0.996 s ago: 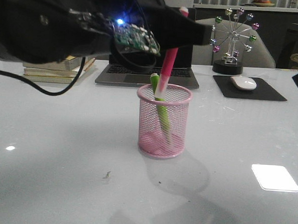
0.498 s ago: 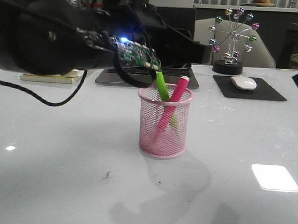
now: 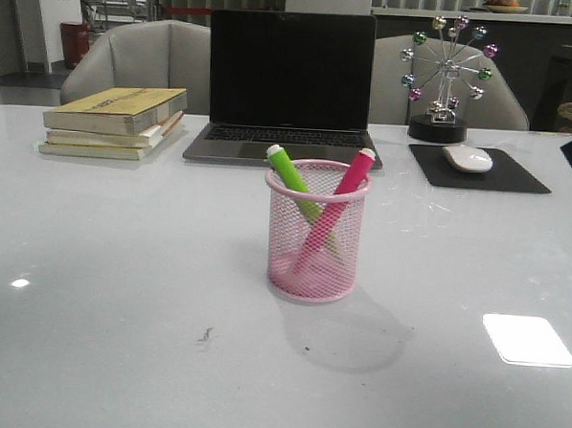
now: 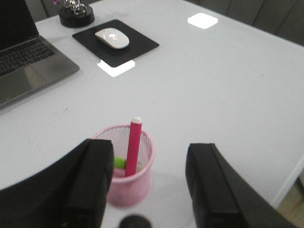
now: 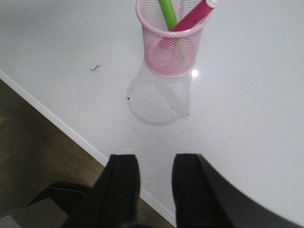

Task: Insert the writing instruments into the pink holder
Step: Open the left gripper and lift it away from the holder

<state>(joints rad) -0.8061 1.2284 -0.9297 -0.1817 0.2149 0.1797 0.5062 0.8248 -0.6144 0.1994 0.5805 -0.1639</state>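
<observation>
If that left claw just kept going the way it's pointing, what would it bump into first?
Probably the pink holder with the pink marker sticking out; it sits right between the open left claw's fingers. Depth is hard to judge.

Pink mesh holder, lime green marker, magenta marker, white table.

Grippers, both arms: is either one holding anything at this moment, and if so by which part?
Nothing is held. The left gripper and right gripper are both open and empty; the green marker and pink marker stand crossed in the pink holder.
</observation>
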